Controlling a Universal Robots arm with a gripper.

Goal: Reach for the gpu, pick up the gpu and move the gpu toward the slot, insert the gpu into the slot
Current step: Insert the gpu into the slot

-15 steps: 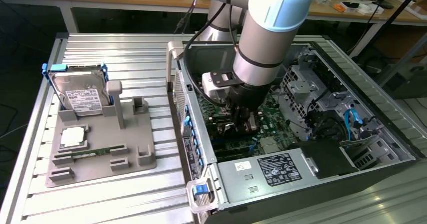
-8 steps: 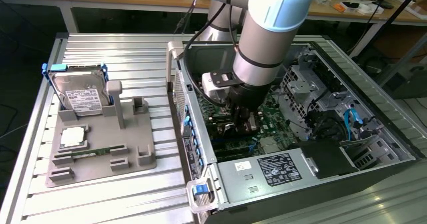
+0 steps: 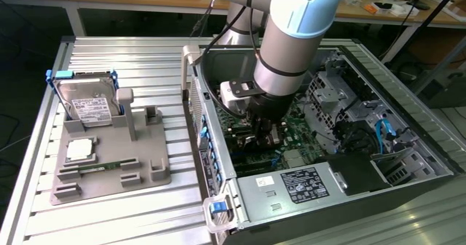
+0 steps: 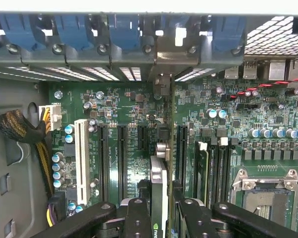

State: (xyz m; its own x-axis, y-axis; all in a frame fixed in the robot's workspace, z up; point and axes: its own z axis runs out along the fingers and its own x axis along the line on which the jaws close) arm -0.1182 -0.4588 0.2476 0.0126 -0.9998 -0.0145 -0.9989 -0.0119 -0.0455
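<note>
Black gripper (image 4: 159,218) fingers (image 4: 139,220) sit nearest the wrist camera, partly closed on the gpu (image 4: 158,191), a thin card seen edge-on with a pale metal bracket, standing upright over the green motherboard (image 4: 124,106) inside the open grey computer case (image 3: 407,130). Black connector strips (image 4: 122,161) flank it. Outside, a silver hard drive (image 3: 87,104) stands in a grey holder (image 3: 109,171).

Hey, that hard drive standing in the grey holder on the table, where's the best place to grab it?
Probably the hard drive's upper edges, coming from above. It stands upright in the grey holder, label facing out, its lower end seated in the holder, so its top is the freest part.
</note>
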